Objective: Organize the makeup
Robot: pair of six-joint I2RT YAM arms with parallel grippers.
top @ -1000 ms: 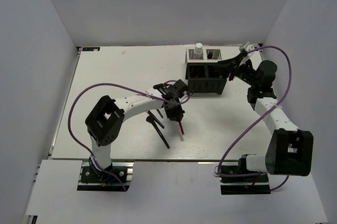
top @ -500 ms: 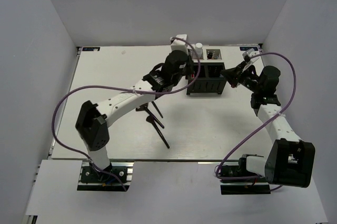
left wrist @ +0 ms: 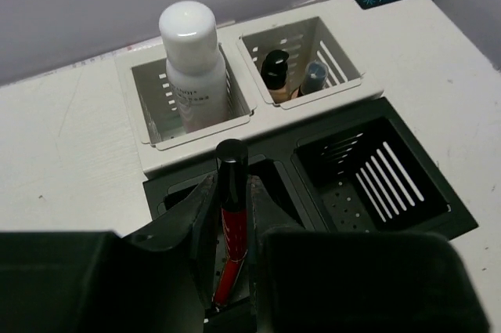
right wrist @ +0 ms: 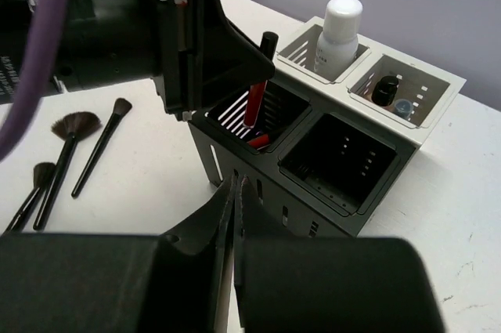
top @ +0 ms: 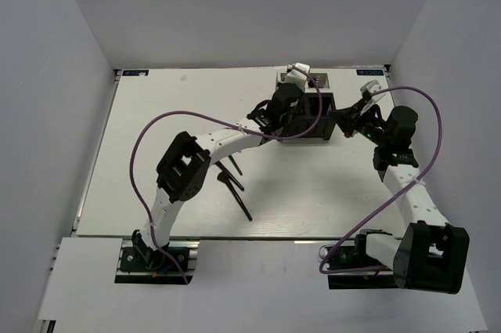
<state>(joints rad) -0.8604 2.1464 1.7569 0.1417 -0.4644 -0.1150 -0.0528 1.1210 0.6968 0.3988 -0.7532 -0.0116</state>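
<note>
My left gripper (left wrist: pixel 232 189) is shut on a dark-red pencil with a black cap (left wrist: pixel 226 248) and holds it upright over the front-left cell of the black organizer (left wrist: pixel 376 192). In the right wrist view the pencil (right wrist: pixel 255 92) dips into that cell, where another red piece (right wrist: pixel 261 142) lies. The white-capped bottle (left wrist: pixel 192 59) stands in a white rear cell. Two tan foundation bottles (left wrist: pixel 291 81) stand in the cell beside it. Black brushes (top: pixel 233 184), one fan-shaped (right wrist: pixel 72 131), lie on the table. My right gripper (right wrist: pixel 237 186) is shut and empty, just right of the organizer (top: pixel 309 123).
The front-right black cell (right wrist: pixel 337 162) holds nothing. The left arm (top: pixel 227 139) stretches across the table (top: pixel 156 129) above the brushes. Purple cables (top: pixel 149 133) loop over both arms. White walls close in the table on three sides.
My left arm has carried the pencil from the middle of the table to the organizer and now holds it over the front-left cell. My right gripper has shifted slightly beside the organizer.
</note>
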